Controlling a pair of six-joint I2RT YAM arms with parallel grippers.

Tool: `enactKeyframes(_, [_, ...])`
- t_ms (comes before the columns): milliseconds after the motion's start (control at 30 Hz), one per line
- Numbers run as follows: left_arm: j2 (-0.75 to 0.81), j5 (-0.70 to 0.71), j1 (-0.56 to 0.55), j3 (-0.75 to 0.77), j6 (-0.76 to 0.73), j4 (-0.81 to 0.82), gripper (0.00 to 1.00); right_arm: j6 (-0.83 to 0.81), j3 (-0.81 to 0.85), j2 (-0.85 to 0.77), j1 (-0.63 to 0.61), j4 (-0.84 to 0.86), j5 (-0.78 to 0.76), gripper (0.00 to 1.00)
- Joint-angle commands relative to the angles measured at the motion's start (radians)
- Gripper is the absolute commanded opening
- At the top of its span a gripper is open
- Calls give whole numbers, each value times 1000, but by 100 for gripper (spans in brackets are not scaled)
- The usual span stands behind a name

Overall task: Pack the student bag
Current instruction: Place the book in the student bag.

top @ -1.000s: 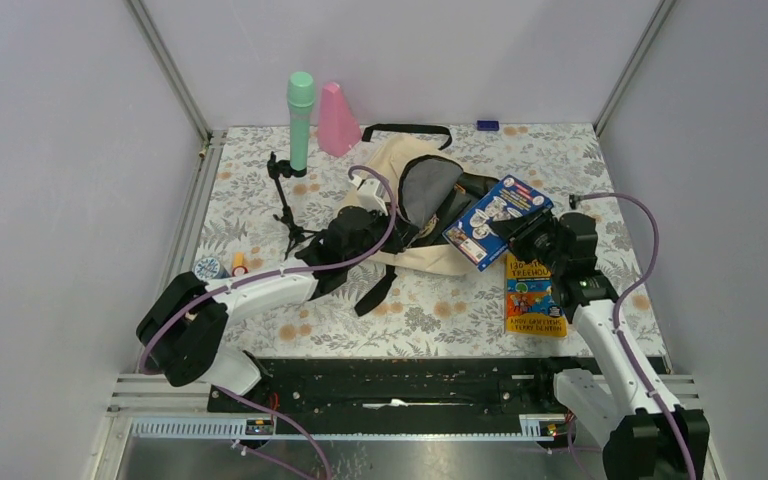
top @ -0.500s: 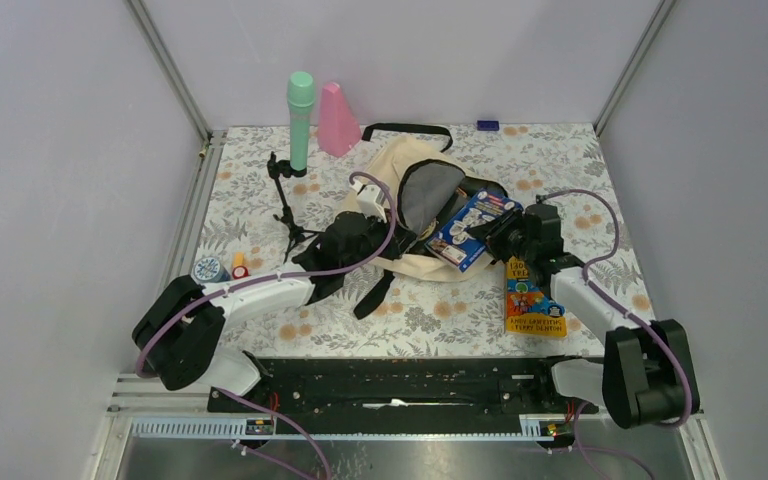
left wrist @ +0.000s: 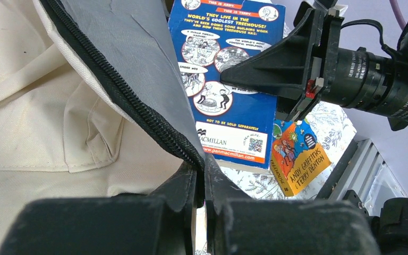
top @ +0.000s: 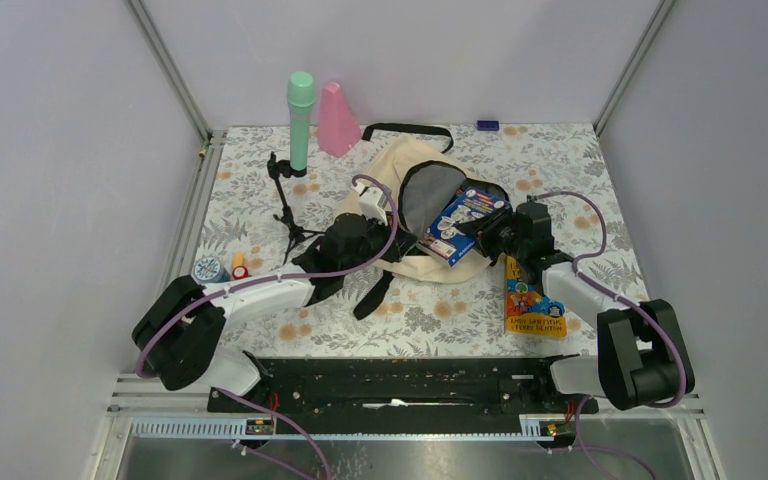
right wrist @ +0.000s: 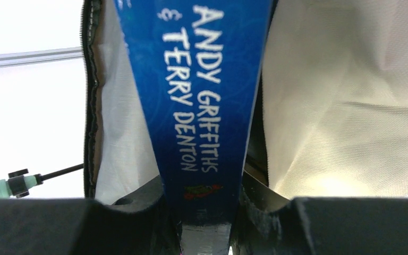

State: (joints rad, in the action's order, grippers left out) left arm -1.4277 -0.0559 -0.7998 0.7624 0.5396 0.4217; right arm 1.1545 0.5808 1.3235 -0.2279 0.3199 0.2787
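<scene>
An orange book is seen lying flat on the bench, a little nearer than the right hand and to its right. It is partly covered by the right arm.

The right hand is closed on the spine of a blue book, one finger on each side. The blue book is held tilted. Its far end is seen between the two sides of the opening of the student bag.

The left hand is clamped on the black zipper edge of the student bag. The flap with grey lining is held up by it, and the mouth stands open toward the right hand. The student bag lies on the bench between the two hands and reaches beyond them.

To the left of the left hand, a black tripod is standing. Farther beyond it a green cylinder is seen upright, and a pink cone is placed just beside it.
</scene>
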Motion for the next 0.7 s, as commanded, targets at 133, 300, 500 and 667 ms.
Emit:
enactKeyframes(133, [69,0,-10,-3,-33,113,0,45,85,-39,-11,130,-8,0])
enactKeyframes(300, [80,-2,-10,-1,-49,104,0,54,117,37,-13,170,-11,0])
enactKeyframes(500, [79,7,-9,-4,-61,131,0,52,125,145,-40,183,-34,0])
enactKeyframes(667, [65,-11,-9,13,-63,135,0,49,147,224,-66,157,-71,0])
